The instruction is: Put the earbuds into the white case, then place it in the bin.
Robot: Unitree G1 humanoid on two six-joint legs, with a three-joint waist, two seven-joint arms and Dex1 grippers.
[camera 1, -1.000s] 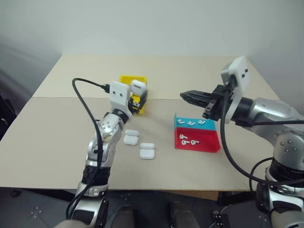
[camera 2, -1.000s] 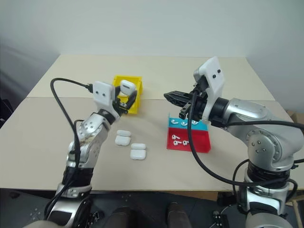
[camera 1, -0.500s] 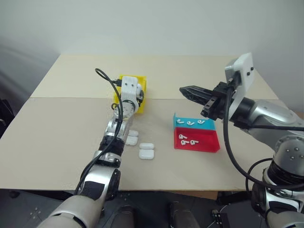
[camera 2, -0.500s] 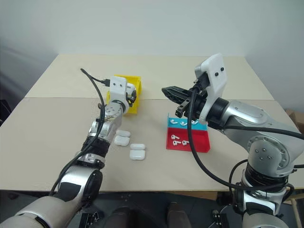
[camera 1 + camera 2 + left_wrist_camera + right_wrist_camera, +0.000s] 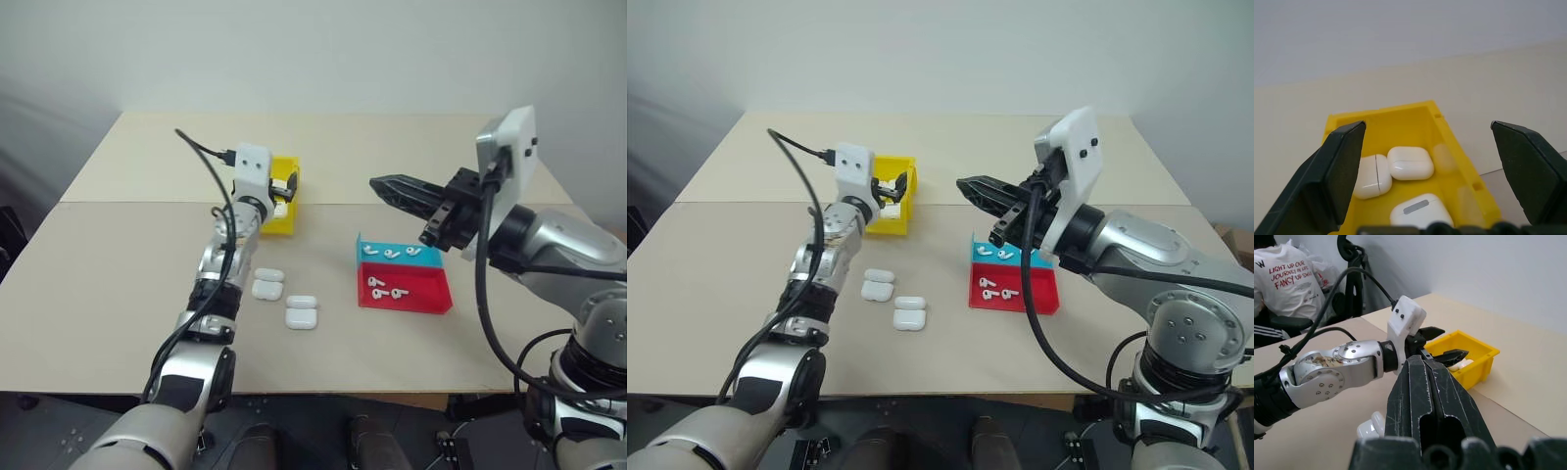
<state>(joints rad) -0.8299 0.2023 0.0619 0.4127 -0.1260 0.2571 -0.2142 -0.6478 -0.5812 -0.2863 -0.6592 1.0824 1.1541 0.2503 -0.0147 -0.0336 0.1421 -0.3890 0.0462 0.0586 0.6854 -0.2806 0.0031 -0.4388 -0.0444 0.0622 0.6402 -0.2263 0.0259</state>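
Note:
My left gripper (image 5: 285, 188) stands open over the yellow bin (image 5: 271, 224), with nothing between its fingers. Inside the bin (image 5: 1447, 132), three white cases lie side by side, one (image 5: 1410, 162) at the middle, one (image 5: 1372, 176) beside it and one (image 5: 1420, 210) nearest the gripper (image 5: 1427, 126). More white cases (image 5: 267, 284) (image 5: 302, 311) lie on the table in front of the bin. Earbuds rest in the teal tray (image 5: 397, 253) and the red tray (image 5: 385, 288). My right gripper (image 5: 378, 184) is shut and empty, level in the air above those trays, pointing towards the bin.
The teal tray (image 5: 431, 260) and red tray (image 5: 431, 294) sit side by side right of centre on the tan table (image 5: 118, 284). A seated person in a white T-shirt (image 5: 1283, 279) is at the far side in the right wrist view.
My left gripper has opened and pushed forward over the bin. The white case it held a second ago has left its fingers. The right gripper has stayed shut and nearly still.

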